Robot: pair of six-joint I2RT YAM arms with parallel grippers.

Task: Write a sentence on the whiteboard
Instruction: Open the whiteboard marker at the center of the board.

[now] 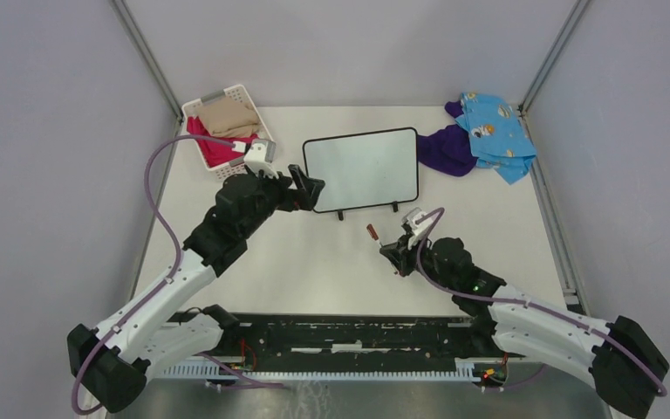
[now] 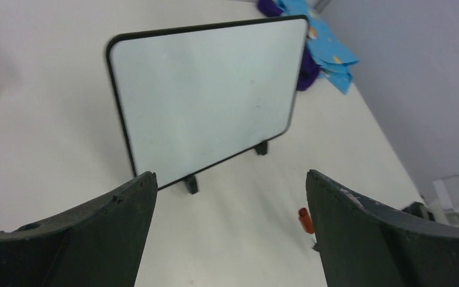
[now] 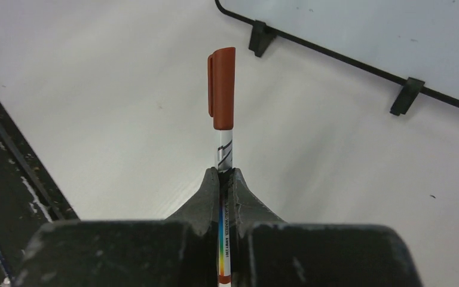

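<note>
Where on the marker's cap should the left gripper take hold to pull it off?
Grip the red-brown cap around its middle, coming from its free end in line with the barrel. The right gripper is shut on the marker some way behind the cap, so the cap and a bit of barrel stick out clear. The left gripper is open; probably keep its pads off the clip along one side.

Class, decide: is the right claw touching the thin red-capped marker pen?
Touching. The right wrist view shows the right claw clamped on the barrel of the red-capped marker pen.
</note>
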